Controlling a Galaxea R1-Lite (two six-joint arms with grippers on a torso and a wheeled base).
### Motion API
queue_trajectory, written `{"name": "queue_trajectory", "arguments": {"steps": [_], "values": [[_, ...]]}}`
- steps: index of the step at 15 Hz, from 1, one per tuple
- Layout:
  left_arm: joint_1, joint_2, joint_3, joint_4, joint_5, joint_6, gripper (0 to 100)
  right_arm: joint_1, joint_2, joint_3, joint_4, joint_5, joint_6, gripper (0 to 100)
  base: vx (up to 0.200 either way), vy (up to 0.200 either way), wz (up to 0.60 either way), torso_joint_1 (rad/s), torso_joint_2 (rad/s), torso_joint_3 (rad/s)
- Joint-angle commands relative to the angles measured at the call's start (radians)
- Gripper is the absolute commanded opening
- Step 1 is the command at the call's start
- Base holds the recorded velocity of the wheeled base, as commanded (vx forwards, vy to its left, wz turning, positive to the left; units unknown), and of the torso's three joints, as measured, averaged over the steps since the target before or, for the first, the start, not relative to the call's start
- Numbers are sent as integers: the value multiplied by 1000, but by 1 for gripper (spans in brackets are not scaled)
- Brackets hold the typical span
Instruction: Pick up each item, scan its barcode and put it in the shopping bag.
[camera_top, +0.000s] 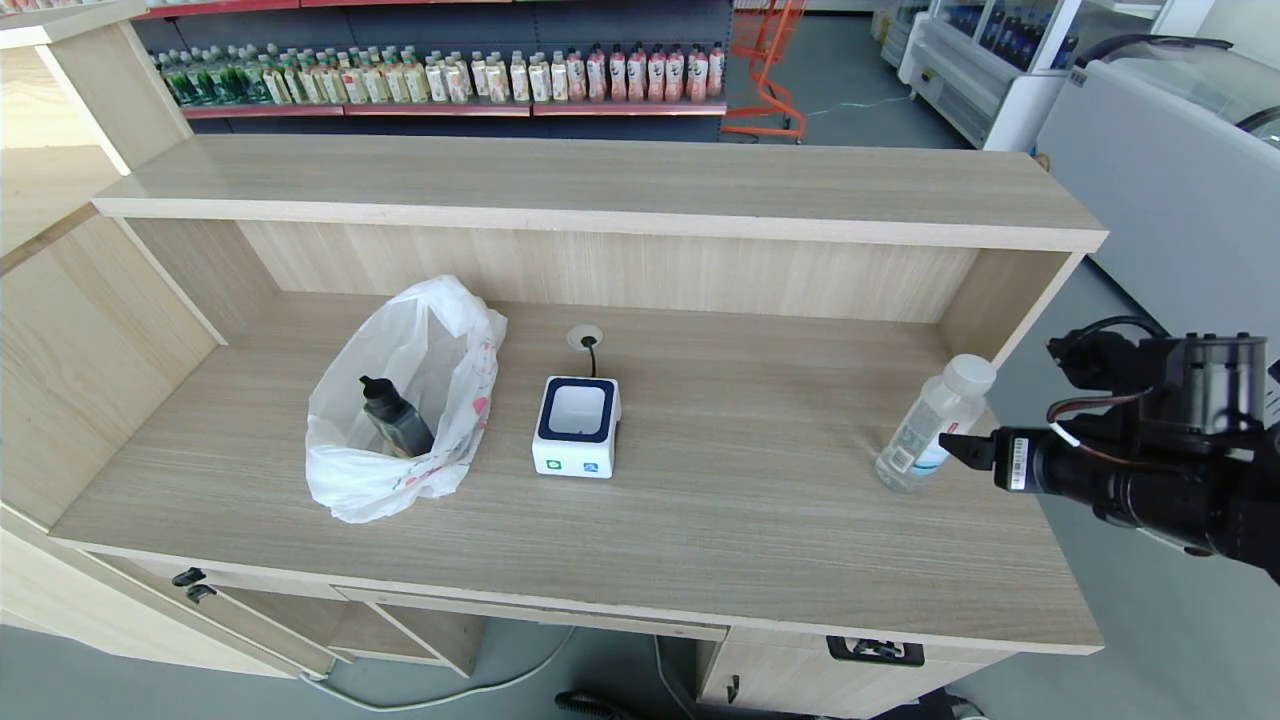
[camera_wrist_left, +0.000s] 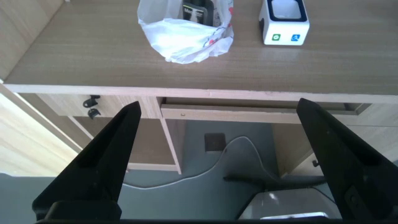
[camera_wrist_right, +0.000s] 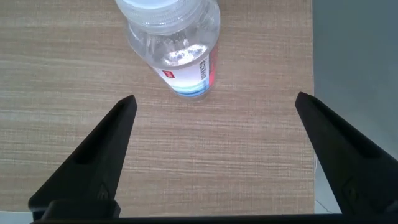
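Now 1 clear btl (camera_top: 935, 425), 1 bag (camera_top: 342, 478).

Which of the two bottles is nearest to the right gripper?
The clear water bottle with the white cap, standing at the right end of the counter beside the right gripper. The dark bottle sits inside the shopping bag.

Bag (camera_top: 350, 480) (dark bottle (camera_top: 397, 418) inside) left of scanner (camera_top: 578, 425); water bottle (camera_top: 935, 420) far right
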Motion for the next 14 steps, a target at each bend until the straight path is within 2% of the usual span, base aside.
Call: {"name": "queue_trajectory", "arguments": {"steps": [1,6,14], "values": [[0,2,0,0,0,0,100,9,55,-1,-32,0,-8,100,0,0,0,0,0,0],[0,2,0,0,0,0,100,41,125,-14,-124,0,-11,100,0,0,0,0,0,0],[0,2,0,0,0,0,100,58,211,-106,-162,5,-27,100,0,0,0,0,0,0]]}}
